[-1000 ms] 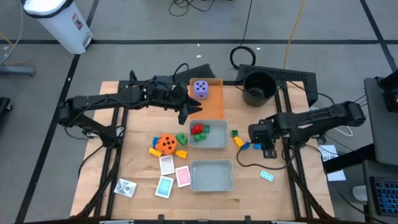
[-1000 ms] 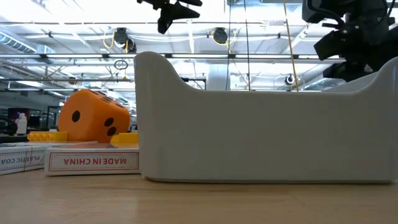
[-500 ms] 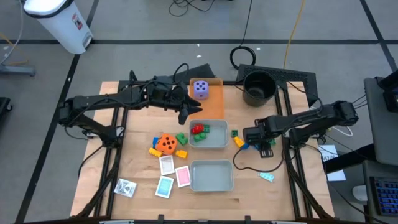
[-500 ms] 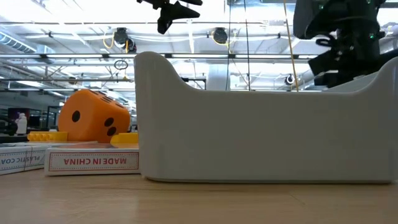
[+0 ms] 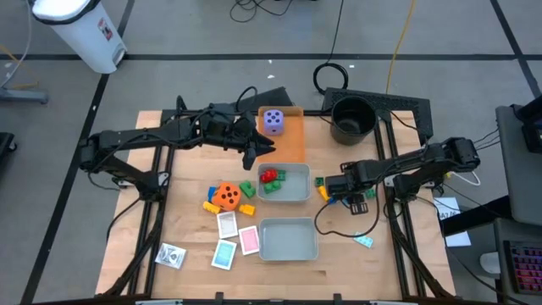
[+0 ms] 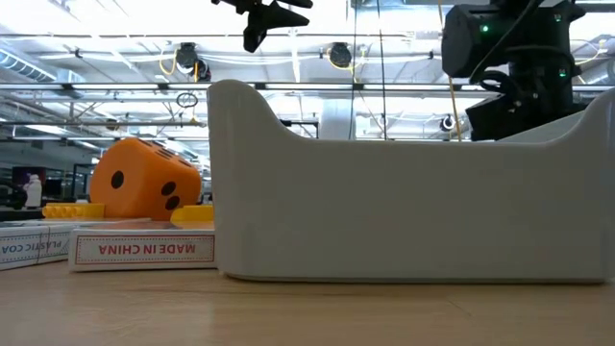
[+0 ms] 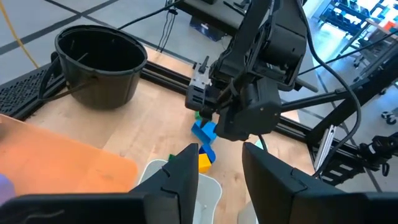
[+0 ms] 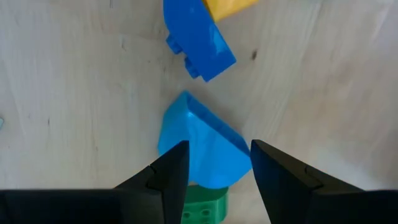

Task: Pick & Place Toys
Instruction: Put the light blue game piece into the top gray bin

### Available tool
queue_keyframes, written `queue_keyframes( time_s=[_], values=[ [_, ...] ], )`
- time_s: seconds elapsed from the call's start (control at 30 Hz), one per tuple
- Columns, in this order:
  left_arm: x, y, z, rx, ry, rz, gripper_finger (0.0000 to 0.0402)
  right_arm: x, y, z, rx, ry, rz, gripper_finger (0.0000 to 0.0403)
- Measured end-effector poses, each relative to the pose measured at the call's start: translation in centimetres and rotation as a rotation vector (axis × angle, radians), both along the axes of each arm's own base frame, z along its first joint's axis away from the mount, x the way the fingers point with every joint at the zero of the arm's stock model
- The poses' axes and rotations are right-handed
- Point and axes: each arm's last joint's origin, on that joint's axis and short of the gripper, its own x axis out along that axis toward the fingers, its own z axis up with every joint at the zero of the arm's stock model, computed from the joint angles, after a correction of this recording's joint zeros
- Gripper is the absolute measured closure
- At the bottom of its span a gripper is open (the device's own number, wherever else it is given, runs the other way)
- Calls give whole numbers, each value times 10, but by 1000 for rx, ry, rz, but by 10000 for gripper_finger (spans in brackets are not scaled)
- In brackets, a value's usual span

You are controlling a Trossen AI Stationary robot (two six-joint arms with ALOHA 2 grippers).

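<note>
My right gripper (image 8: 214, 180) points down, open, over a small heap of bricks right of the far grey tray (image 5: 298, 193). Its fingers stand on either side of a light-blue brick (image 8: 202, 146) without visibly touching it. A green brick (image 8: 202, 204), a darker blue brick (image 8: 199, 43) and a yellow brick (image 8: 227, 6) lie close by on the wood. My left gripper (image 5: 252, 159) hangs open and holds nothing above the far tray's left end. The purple die (image 5: 273, 121) sits on the orange tray (image 5: 292, 144). The orange die (image 5: 227, 196) rests on the table.
The far tray holds red and green bricks (image 5: 271, 178). A second grey tray (image 5: 288, 239) stands nearer, with three cards (image 5: 237, 240) to its left. A black pot (image 5: 351, 119) stands at the back right, a teal brick (image 5: 363, 241) at the right front, and a packet (image 5: 172, 254) at the left front.
My right gripper has moved down and toward the table's left, over the bricks beside the far tray, and its wrist has rolled a little. The gap between its fingers looks unchanged. No toy has moved.
</note>
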Motion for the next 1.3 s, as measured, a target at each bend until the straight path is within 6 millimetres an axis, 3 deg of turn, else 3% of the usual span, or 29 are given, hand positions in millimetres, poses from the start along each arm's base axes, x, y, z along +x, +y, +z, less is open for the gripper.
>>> queue_keyframes(
  time_s=[0.33, 0.57, 0.97, 1.1, 1.3],
  values=[
    [0, 0, 0, -13, 0, 5, 275, 11, 0, 0, 11, -112, 33, 238],
    [0, -1, 0, -15, 0, 1, 275, 1, -12, 8, -99, -91, -60, 238],
    [1, -3, 0, -10, 0, -4, 275, -19, -10, 18, 49, 11, -76, 238],
    [1, -3, 0, -10, 0, -4, 275, -18, -7, 11, 159, -3, -110, 238],
    [1, -3, 0, -10, 0, -4, 275, -24, -6, 2, 168, 34, -171, 239]
  ],
)
